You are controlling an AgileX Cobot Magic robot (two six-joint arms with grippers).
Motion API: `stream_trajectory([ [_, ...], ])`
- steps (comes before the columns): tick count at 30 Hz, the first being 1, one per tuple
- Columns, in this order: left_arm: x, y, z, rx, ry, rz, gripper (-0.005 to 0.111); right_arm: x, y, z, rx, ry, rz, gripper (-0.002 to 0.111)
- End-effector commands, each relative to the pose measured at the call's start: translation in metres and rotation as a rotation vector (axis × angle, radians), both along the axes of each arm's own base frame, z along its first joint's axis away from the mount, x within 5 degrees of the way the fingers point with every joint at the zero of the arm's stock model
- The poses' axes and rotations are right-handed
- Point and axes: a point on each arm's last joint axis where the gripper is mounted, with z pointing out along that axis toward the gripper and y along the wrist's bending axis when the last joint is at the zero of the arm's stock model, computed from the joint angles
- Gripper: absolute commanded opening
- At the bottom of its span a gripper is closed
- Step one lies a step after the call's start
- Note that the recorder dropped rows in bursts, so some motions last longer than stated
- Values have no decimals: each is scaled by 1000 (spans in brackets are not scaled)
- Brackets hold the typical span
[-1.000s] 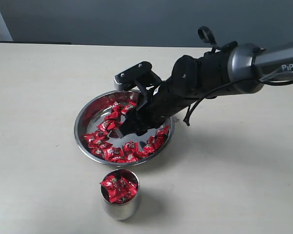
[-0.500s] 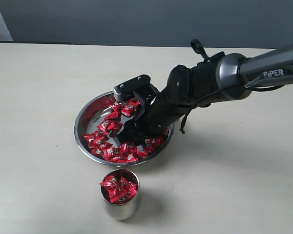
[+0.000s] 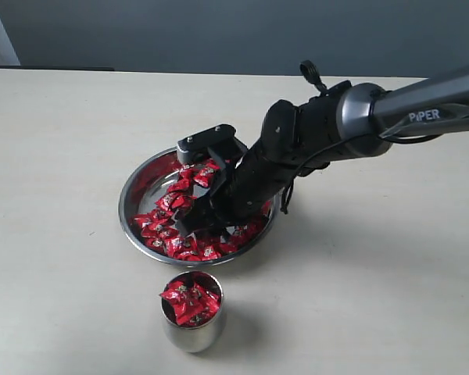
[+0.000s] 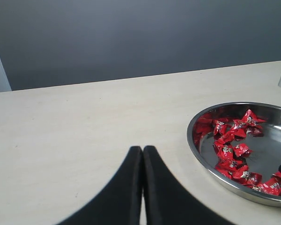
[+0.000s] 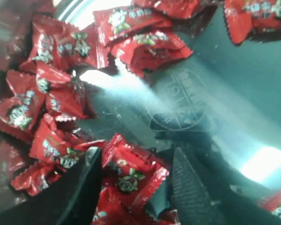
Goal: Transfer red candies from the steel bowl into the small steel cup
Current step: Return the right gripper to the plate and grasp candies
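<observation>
1. Lower centre of the exterior view: the small, straight-sided, shiny steel cup (image 3: 191,328) stands upright on the pale beige table top (image 3: 62,297). It is filled to the rim with red foil-wrapped candies (image 3: 190,301).

2. Just beyond the cup, apart from it, at centre left of the frame: the wide, shallow, round steel bowl (image 3: 127,191). More red candies lie loose along its left and near sides, and part of the bowl floor is bare.

3. The right arm, black and grey, enters from the upper right edge of the frame and slopes down into the bowl. The right gripper (image 3: 194,224) is low over the candies on the near side of the bowl.

4. Right wrist view: the two black fingers (image 5: 79,192) are spread. One red candy (image 5: 131,176) lies between them on the bowl floor. Whether either finger touches that candy cannot be told.

5. Left wrist view: the left gripper (image 4: 142,157) is above bare table, well apart from the bowl rim (image 4: 196,150). Its jaws are pressed together with nothing between them.

6. Far edge: the table top ends at a plain grey wall (image 3: 219,31) across the top of the frame.
</observation>
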Motion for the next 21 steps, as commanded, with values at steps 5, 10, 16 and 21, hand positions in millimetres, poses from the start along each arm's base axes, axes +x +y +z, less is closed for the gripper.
stream_trajectory([
  [5, 0, 0, -1, -6, -3, -1, 0, 2, 0, -7, -8, 12, -3, 25],
  [10, 0, 0, -1, -6, -3, -1, 0, 3, 0, -6, -4, -2, -8, -1],
  [16, 0, 0, -1, -6, -3, -1, 0, 3, 0, 14, 28, -36, -9, -1],
  [21, 0, 0, -1, -6, -3, -1, 0, -6, -3, 52, 76, -53, 22, -1],
])
